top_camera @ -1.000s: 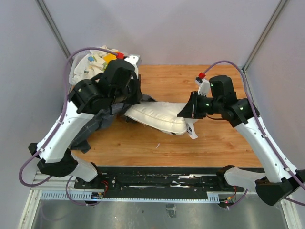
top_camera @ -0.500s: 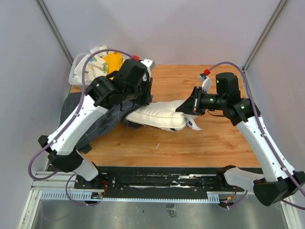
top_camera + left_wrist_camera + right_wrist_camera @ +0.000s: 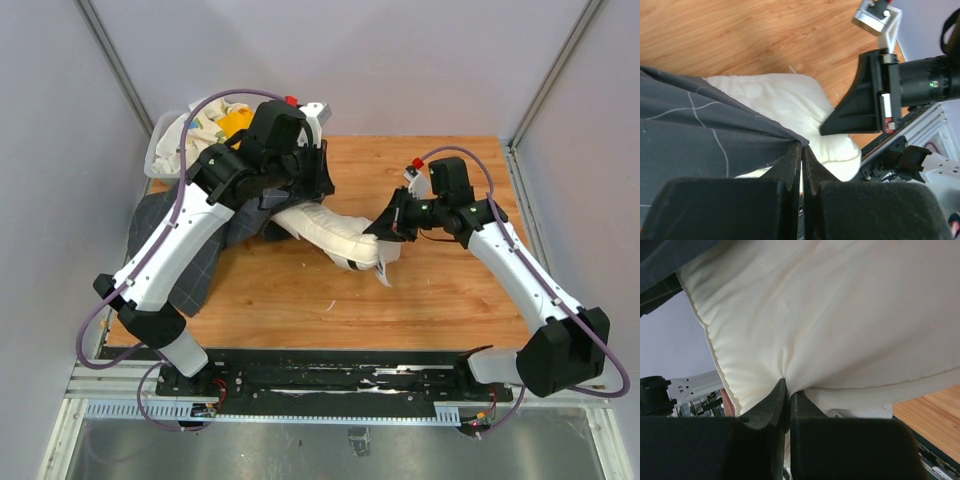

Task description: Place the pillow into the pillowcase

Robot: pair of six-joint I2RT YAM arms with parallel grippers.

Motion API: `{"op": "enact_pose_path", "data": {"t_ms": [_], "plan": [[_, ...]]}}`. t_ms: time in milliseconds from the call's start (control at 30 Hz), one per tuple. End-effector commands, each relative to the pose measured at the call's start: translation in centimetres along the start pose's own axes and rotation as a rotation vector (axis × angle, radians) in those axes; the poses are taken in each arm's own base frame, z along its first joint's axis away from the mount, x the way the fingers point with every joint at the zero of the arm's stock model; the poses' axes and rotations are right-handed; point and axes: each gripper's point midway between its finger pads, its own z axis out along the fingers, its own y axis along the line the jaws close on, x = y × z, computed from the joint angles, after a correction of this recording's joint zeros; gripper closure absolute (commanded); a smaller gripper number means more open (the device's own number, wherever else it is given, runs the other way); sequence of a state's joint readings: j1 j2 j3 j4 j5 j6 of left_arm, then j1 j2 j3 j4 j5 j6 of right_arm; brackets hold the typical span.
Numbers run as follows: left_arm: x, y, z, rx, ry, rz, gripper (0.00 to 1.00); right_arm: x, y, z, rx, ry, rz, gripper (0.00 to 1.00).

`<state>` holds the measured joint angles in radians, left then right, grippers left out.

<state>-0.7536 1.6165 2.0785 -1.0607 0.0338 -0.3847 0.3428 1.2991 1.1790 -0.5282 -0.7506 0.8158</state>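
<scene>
The cream-white pillow (image 3: pixel 325 232) is held up above the middle of the wooden table, its left end inside the dark charcoal grid-lined pillowcase (image 3: pixel 190 265). My left gripper (image 3: pixel 300 195) is shut on the pillowcase's open edge (image 3: pixel 740 145) and holds it over the pillow (image 3: pixel 785 105). My right gripper (image 3: pixel 378 228) is shut on the pillow's right end, pinching its cloth (image 3: pixel 815 315). A white tag (image 3: pixel 386 268) hangs below that end.
A bin (image 3: pixel 158 150) at the back left holds a white patterned cloth (image 3: pixel 200 125) and a yellow cloth (image 3: pixel 235 122). The pillowcase drapes toward the table's left edge. Grey walls close in on the left, the right and the back.
My left gripper has carried the pillowcase edge right and back over the pillow. My right gripper has pushed the pillow's end left. More of the pillowcase now lies spread at the left.
</scene>
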Motion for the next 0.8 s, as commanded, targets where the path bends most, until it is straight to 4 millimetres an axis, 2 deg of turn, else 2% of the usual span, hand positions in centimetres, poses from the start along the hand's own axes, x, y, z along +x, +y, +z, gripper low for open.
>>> {"op": "enact_pose_path", "data": {"t_ms": [0, 167, 333, 467, 533, 633, 767], "plan": [[-2.4, -6.0, -2.0, 0.282, -0.081, -0.013, 1.00, -2.5, 2.0, 1.0, -0.102, -0.057, -0.051, 0.99], [-3.4, -6.1, -3.7, 0.269, -0.113, -0.039, 1.00, -2.4, 5.1, 0.3, -0.217, -0.014, -0.046, 0.99], [-4.1, -7.5, -6.1, 0.343, -0.138, -0.083, 1.00, -1.7, 9.8, -2.5, -0.383, 0.000, -0.058, 0.99], [-4.3, -7.6, -7.5, 0.345, -0.156, -0.107, 1.00, -0.4, 12.7, -5.2, -0.469, 0.006, -0.077, 0.99], [-4.3, -7.1, -7.1, 0.322, -0.160, -0.109, 1.00, 0.0, 13.4, -6.0, -0.491, 0.009, -0.052, 0.99], [-4.2, -7.2, -5.4, 0.332, -0.126, -0.112, 1.00, -0.2, 13.9, -6.2, -0.549, 0.010, 0.030, 0.99], [-5.1, -6.9, -2.6, 0.352, -0.100, -0.127, 1.00, -0.7, 12.3, -4.8, -0.577, 0.031, 0.175, 0.99]]}}
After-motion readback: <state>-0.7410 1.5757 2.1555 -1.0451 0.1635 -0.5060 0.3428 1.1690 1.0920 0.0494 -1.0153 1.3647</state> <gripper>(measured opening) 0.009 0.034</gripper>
